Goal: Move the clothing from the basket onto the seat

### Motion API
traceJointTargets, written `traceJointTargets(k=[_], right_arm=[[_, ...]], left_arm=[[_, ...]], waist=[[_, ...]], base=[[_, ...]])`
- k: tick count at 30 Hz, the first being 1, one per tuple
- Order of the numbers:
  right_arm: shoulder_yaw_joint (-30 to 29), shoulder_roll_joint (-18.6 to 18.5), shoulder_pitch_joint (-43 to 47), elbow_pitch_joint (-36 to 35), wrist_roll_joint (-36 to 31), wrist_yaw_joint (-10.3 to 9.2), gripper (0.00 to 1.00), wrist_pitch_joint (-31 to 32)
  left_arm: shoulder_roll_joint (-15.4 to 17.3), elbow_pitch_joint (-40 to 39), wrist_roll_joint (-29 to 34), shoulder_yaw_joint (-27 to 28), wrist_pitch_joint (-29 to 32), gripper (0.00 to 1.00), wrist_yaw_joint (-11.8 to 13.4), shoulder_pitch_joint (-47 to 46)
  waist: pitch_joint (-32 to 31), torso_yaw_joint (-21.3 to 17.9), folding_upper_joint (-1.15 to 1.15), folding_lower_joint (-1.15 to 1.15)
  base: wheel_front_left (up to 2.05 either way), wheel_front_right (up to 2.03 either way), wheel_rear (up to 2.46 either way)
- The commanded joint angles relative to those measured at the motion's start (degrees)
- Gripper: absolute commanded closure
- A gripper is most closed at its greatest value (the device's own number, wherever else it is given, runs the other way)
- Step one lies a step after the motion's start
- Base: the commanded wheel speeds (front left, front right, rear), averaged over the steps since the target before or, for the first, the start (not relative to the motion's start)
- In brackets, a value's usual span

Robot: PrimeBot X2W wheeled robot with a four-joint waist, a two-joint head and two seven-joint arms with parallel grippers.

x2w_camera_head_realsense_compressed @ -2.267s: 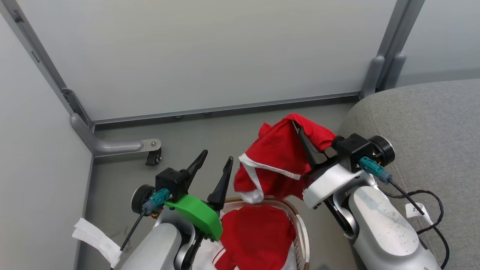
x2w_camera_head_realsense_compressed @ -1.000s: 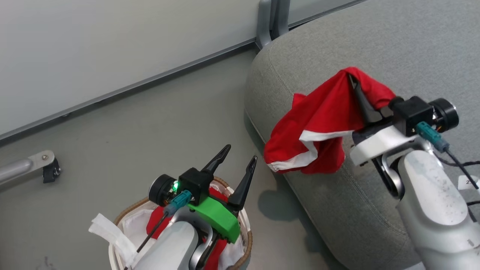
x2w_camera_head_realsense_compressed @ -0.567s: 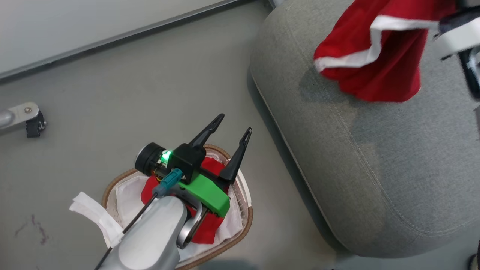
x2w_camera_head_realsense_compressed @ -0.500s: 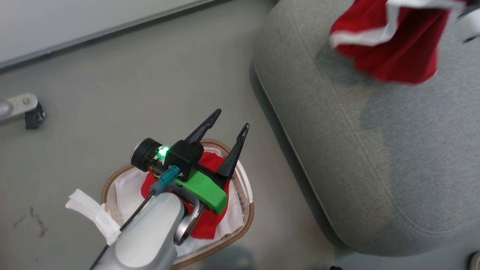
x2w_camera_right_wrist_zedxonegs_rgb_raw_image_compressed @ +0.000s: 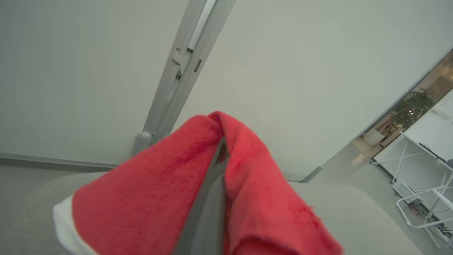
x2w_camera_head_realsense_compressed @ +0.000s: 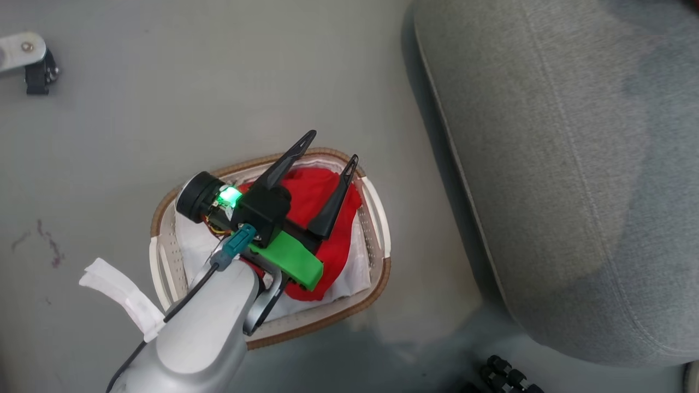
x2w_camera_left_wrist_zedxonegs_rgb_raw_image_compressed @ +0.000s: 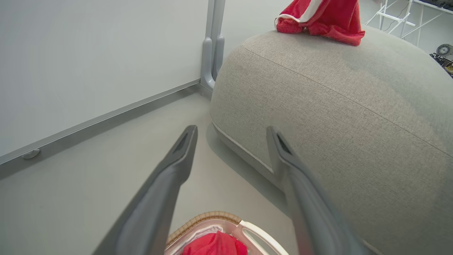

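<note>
My left gripper [x2w_camera_head_realsense_compressed: 333, 146] hangs open and empty just above the basket [x2w_camera_head_realsense_compressed: 384, 273], an oval white one with a brown woven rim and a white liner. Red clothing [x2w_camera_head_realsense_compressed: 319, 188] lies bunched inside it, partly hidden by my wrist. In the left wrist view the open left gripper [x2w_camera_left_wrist_zedxonegs_rgb_raw_image_compressed: 231, 129] points toward the grey seat [x2w_camera_left_wrist_zedxonegs_rgb_raw_image_compressed: 336, 106], with the basket rim [x2w_camera_left_wrist_zedxonegs_rgb_raw_image_compressed: 212, 215] below. A red garment with white trim [x2w_camera_left_wrist_zedxonegs_rgb_raw_image_compressed: 325, 17] hangs with its lower edge on the seat's top. My right gripper [x2w_camera_right_wrist_zedxonegs_rgb_raw_image_compressed: 221, 148] is shut on that garment [x2w_camera_right_wrist_zedxonegs_rgb_raw_image_compressed: 159, 184], which drapes over both fingers.
The seat [x2w_camera_head_realsense_compressed: 573, 164] rises close to the right of the basket. A grey frame foot with a caster [x2w_camera_head_realsense_compressed: 30, 60] stands at the far left. A wall panel and metal post [x2w_camera_left_wrist_zedxonegs_rgb_raw_image_compressed: 212, 42] stand behind the seat. Black parts [x2w_camera_head_realsense_compressed: 508, 376] lie near the bottom edge.
The head camera has swung down and toward the basket. My right gripper carried the red garment across over the seat and out of the head view. The left gripper stayed open over the basket.
</note>
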Motion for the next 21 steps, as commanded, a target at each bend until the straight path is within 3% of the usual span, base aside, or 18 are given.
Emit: traceJointTargets(k=[1,7,8,10,11,21], right_arm=[[-1.2,0.7,1.8,0.9,-0.2,-0.08,1.0,0.0],[-6.5,4.9,8.2,3.1,-0.8,-0.08,1.0,0.0],[-7.3,5.6,9.0,2.8,-0.8,-0.08,0.92,0.0],[-8.4,7.2,10.7,2.2,0.2,-0.08,0.52,0.0],[-9.1,7.8,11.5,1.9,0.9,-0.08,0.0,0.0],[-10.7,9.9,22.4,-2.8,3.7,-0.08,0.0,0.0]], left_arm=[[0.2,0.2,0.3,0.0,-0.1,0.0,-0.2,-1.2],[0.2,1.0,0.1,0.1,-0.1,0.0,-0.2,-1.3],[0.2,1.2,0.0,0.2,-0.1,0.0,-0.2,-1.4],[0.2,1.7,-0.1,0.2,-0.1,0.0,-0.2,-1.3],[0.2,2.2,-0.2,0.0,-0.1,0.0,-0.2,-1.2],[-0.8,4.1,-1.2,1.0,-0.1,0.0,-0.2,1.6]], waist=[[2.7,1.8,-0.01,-0.01],[2.7,1.7,-0.01,-0.01],[2.6,1.6,-0.01,-0.01],[2.2,1.5,-0.01,-0.01],[1.8,1.4,-0.01,-0.01],[-3.6,1.1,-0.01,-0.01]], base=[[0.0,0.0,0.0],[0.0,0.0,0.0],[0.0,0.0,0.0],[0.0,0.0,0.0],[0.0,0.0,0.0],[0.0,0.0,0.0]])
